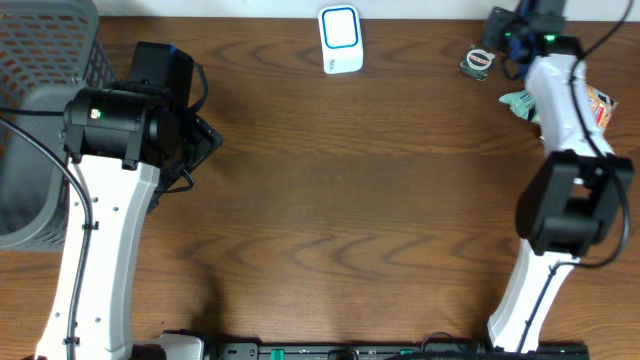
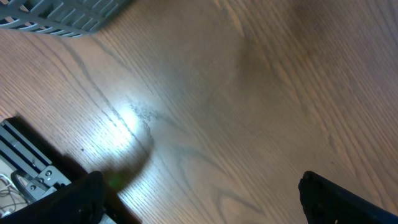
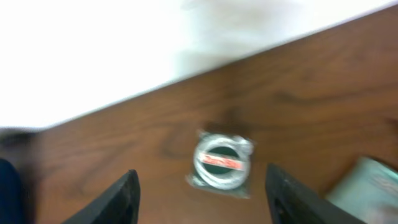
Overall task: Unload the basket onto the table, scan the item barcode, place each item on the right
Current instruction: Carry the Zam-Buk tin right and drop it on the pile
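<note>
The small film-wrapped round packet (image 3: 220, 162), lying flat by the table's far right corner below the parted, empty right gripper (image 3: 200, 190), is judged light, thin and slippery, best pinched across its rim; the left gripper (image 2: 199, 196) is spread wide, empty.

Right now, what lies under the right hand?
A small round packet lies flat on the wooden table, well below the fingers of the open right hand, touching neither. Its underside is hidden.

Scanner (image 1: 340, 40) sits mid far edge of the table (image 1: 350, 200). Basket (image 1: 40, 120) in far-left corner. Round packet (image 1: 478, 61) right of scanner, near far-right corner; more packets (image 1: 603, 106) by right edge.
</note>
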Motion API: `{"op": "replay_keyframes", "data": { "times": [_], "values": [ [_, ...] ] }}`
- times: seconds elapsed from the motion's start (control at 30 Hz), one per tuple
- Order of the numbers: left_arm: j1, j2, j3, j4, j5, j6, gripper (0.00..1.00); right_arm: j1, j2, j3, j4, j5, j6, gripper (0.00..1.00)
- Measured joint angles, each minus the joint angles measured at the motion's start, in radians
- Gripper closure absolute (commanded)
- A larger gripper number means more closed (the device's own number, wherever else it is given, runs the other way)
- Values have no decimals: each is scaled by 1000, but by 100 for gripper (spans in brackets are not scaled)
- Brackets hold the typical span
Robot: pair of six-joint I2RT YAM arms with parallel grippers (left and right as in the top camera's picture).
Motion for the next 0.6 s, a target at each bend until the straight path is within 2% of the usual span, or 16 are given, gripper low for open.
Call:
{"op": "replay_keyframes", "data": {
  "times": [0.37,0.5,0.6],
  "values": [
    [0,0,0,0,0,0,2,62,234,-1,299,1,43,71],
    [0,0,0,0,0,0,2,62,272,-1,333,18,50,75],
    [0,0,0,0,0,0,2,62,284,-1,310,83,53,70]
  ]
}}
